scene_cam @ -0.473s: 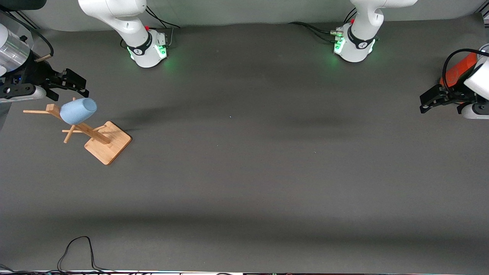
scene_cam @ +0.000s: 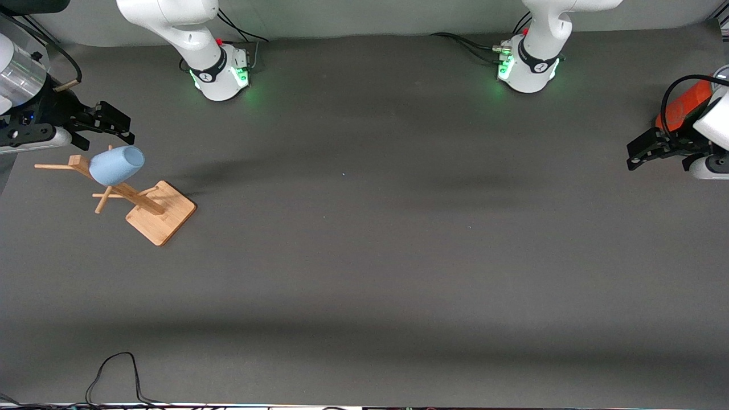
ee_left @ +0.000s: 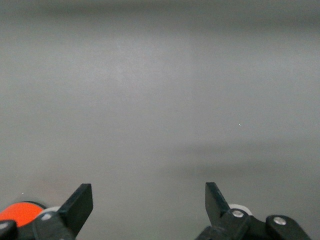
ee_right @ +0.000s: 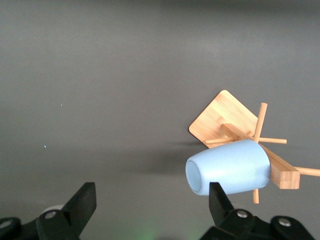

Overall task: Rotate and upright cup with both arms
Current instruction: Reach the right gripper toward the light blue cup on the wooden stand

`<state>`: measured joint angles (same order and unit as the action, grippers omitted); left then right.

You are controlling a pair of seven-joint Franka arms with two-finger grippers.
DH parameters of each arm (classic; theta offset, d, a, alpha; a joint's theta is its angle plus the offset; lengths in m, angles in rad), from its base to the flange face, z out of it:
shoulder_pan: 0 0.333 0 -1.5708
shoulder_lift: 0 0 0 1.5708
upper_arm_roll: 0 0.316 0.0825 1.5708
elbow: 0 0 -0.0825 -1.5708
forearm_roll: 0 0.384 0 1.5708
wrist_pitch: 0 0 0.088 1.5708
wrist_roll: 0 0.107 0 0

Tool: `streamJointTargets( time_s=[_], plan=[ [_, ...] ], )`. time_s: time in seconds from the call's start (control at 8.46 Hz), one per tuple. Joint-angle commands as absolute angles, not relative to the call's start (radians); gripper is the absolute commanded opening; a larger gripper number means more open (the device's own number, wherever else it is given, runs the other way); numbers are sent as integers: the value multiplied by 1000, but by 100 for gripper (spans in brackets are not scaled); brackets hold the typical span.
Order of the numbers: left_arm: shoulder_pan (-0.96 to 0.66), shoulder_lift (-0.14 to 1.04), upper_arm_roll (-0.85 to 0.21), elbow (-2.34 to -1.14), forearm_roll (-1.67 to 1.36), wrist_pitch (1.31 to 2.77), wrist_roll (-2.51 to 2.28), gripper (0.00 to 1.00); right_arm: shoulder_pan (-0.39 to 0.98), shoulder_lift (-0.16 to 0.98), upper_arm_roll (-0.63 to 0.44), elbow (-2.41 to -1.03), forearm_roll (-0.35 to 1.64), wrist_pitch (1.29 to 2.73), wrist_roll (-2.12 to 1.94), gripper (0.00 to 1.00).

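The light-blue cup [scene_cam: 117, 164] hangs tilted on a peg of a wooden rack [scene_cam: 161, 212] at the right arm's end of the table, its closed bottom toward the table's middle. It also shows in the right wrist view [ee_right: 230, 167] with the rack [ee_right: 222, 120]. My right gripper [scene_cam: 105, 132] is open and empty in the air just beside the cup, not touching it; in its own view [ee_right: 151, 195] one fingertip lies by the cup's side near its bottom. My left gripper [scene_cam: 633, 155] is open and empty at the left arm's end; its own view [ee_left: 148, 192] shows only bare mat between the fingers.
An orange part is mounted on the left arm, just by the left gripper, and shows at the edge of the left wrist view [ee_left: 20, 212]. A black cable [scene_cam: 114, 370] loops on the mat at the table's near edge.
Both grippers have shifted only very slightly. The cup and the rack have not moved.
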<state>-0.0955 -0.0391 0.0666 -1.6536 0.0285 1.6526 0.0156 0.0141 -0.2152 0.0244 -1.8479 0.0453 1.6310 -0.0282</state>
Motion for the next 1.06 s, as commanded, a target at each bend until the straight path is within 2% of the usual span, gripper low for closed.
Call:
streamJointTargets(
  time_s=[0.0,0.47,0.59,0.95],
  plan=[
    [-101,-34,61,-1620,34,1644,2,100,14,-183,20,-1793,63,1609,-38,100],
    [-97,-14,66,-1618,37,1652,14,100,14,-166,15,-1770,60,1603,-38,100],
    [-94,-15,66,-1617,29,1651,23,100,12,-114,15,-1706,58,1542,-32,100],
    [-95,-17,66,-1617,34,1634,18,100,5,163,15,-1278,63,1301,194,100]
  ],
)
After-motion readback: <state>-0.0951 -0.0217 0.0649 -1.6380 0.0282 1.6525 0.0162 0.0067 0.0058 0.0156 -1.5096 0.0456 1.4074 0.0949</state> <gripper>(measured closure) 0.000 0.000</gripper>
